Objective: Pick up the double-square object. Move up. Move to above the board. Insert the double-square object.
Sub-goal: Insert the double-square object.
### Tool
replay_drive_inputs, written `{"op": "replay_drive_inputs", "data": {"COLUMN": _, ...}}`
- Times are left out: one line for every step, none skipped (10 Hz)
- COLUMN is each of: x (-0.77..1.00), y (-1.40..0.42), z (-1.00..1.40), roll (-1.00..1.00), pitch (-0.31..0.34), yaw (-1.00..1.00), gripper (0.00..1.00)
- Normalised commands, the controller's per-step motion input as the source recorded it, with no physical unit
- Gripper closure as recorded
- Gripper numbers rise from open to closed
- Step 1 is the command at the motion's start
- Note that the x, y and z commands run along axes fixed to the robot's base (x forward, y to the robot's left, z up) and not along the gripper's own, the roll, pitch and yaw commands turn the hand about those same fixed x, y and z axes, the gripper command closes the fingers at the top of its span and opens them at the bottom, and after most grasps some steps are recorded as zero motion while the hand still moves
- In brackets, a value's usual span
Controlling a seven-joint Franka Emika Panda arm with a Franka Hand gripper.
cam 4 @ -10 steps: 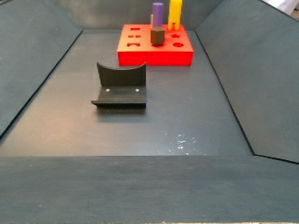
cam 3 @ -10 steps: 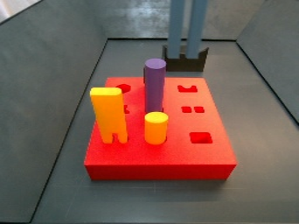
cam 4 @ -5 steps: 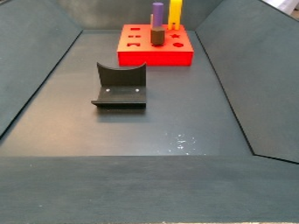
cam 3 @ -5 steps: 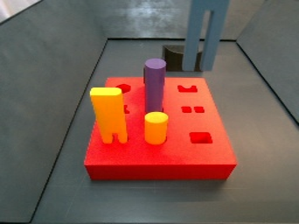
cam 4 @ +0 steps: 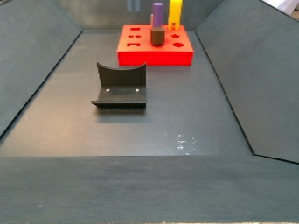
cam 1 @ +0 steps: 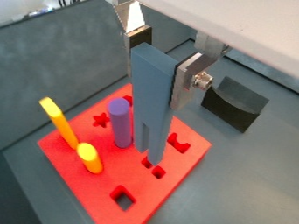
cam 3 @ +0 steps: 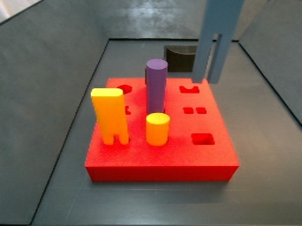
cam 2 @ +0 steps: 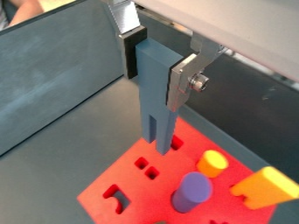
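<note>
My gripper (cam 1: 162, 66) is shut on the upper part of the double-square object (cam 1: 152, 105), a tall grey-blue block that hangs upright with its two legs down. Both wrist views show it held (cam 2: 156, 96) above the red board (cam 1: 187, 156), clear of its top. In a side view the block (cam 3: 218, 40) hangs over the board's (cam 3: 165, 163) far right edge, and the gripper itself is cut off above. In the other side view the board (cam 4: 158, 54) shows far off, but the gripper is out of view and only the ends of the block's legs show at the top edge.
On the board stand a purple cylinder (cam 3: 154, 84), an orange two-legged block (cam 3: 109, 115) and a yellow cylinder (cam 3: 157, 128). Open holes lie along its right side (cam 3: 196, 110). The dark fixture (cam 3: 179, 57) stands behind the board; it also shows in a side view (cam 4: 121, 85).
The held block has travelled from above the fixture towards the board, nearer the side camera and to the right. The pegs on the board have not moved.
</note>
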Motion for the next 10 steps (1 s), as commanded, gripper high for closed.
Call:
{"op": "replay_drive_inputs", "data": {"x": 0.24, "y": 0.13, "z": -0.36, "roll": 0.09, "pitch": 0.076, "yaw": 0.05, "gripper": 1.00}}
{"op": "replay_drive_inputs", "data": {"x": 0.19, "y": 0.00, "z": -0.42, "roll": 0.01, "pitch": 0.016, "yaw": -0.05, "gripper": 1.00}}
{"op": "replay_drive_inputs", "data": {"x": 0.08, "y": 0.00, "z": -0.53, "roll": 0.04, "pitch": 0.000, "yaw": 0.00, "gripper": 1.00}}
{"op": "replay_drive_inputs", "data": {"x": 0.01, "y": 0.03, "z": -0.55, "roll": 0.08, "pitch": -0.006, "yaw": 0.00, "gripper": 1.00}}
{"op": "replay_drive_inputs", "data": {"x": 0.00, "y": 0.07, "z": -0.44, "roll": 0.12, "pitch": -0.016, "yaw": 0.03, "gripper": 1.00}}
{"op": "replay_drive_inputs", "data": {"x": 0.00, "y": 0.10, "z": -0.31, "roll": 0.14, "pitch": -0.059, "yaw": 0.28, "gripper": 1.00}}
{"op": "replay_drive_inputs", "data": {"x": 0.00, "y": 0.07, "z": -0.28, "roll": 0.12, "pitch": -0.033, "yaw": 0.28, "gripper": 1.00}}
{"op": "replay_drive_inputs", "data": {"x": 0.06, "y": 0.02, "z": -0.32, "roll": 0.09, "pitch": 0.000, "yaw": 0.18, "gripper": 1.00}}
{"op": "replay_drive_inputs", "data": {"x": 0.05, "y": 0.00, "z": -0.30, "roll": 0.04, "pitch": 0.000, "yaw": 0.01, "gripper": 1.00}}
{"op": "replay_drive_inputs", "data": {"x": 0.00, "y": 0.00, "z": -0.31, "roll": 0.00, "pitch": 0.000, "yaw": 0.00, "gripper": 1.00}}
